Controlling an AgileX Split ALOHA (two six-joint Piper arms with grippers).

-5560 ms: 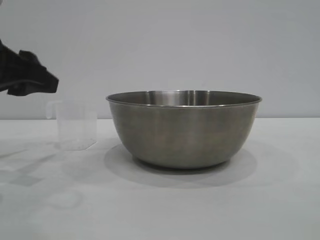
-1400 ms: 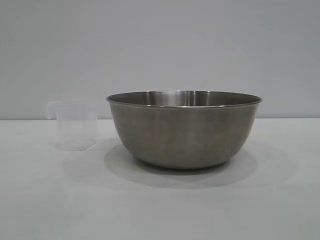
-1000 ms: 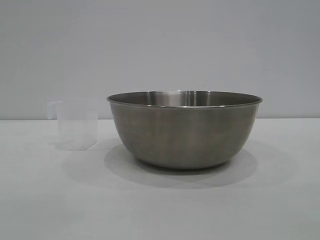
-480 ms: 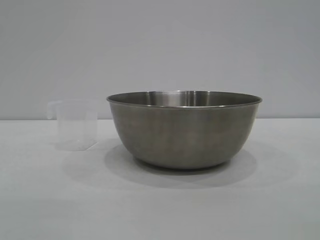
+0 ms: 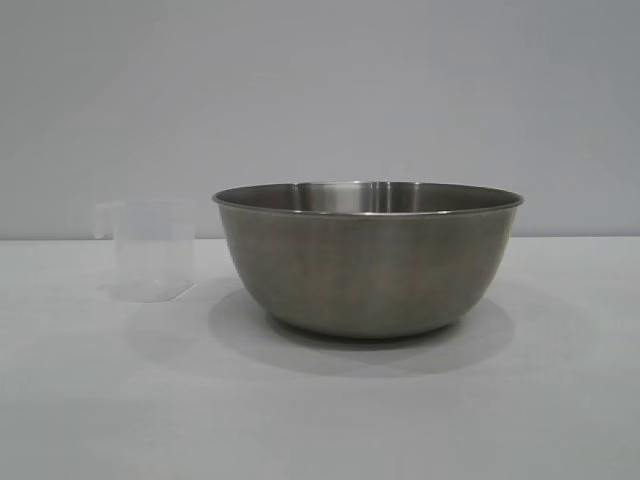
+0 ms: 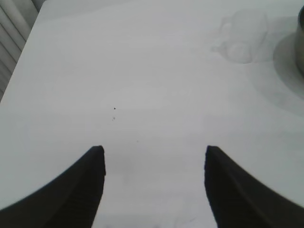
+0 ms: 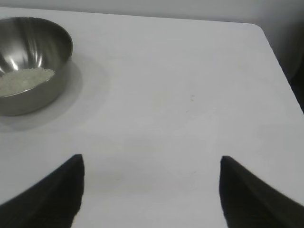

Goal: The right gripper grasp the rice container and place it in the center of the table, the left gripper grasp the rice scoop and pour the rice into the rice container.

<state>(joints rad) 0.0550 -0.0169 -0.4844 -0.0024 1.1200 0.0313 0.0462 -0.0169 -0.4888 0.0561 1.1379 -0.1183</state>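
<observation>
The rice container (image 5: 368, 260), a wide steel bowl, stands on the white table (image 5: 320, 420) in the middle of the exterior view. In the right wrist view the rice container (image 7: 28, 66) holds a heap of off-white rice (image 7: 23, 80). The rice scoop (image 5: 152, 250), a clear plastic cup, stands upright and empty to the bowl's left; it shows faintly in the left wrist view (image 6: 243, 35). My left gripper (image 6: 154, 154) is open over bare table, far from the scoop. My right gripper (image 7: 151, 161) is open over bare table, away from the bowl. Neither gripper shows in the exterior view.
The table's corner and edge (image 7: 266, 42) show in the right wrist view. A table edge with a ribbed surface beyond it (image 6: 14, 33) shows in the left wrist view. A plain grey wall (image 5: 320, 90) stands behind the table.
The left gripper, seen at the exterior view's left edge 5.6 s ago, has left that view. In the last second the bowl and scoop have not moved.
</observation>
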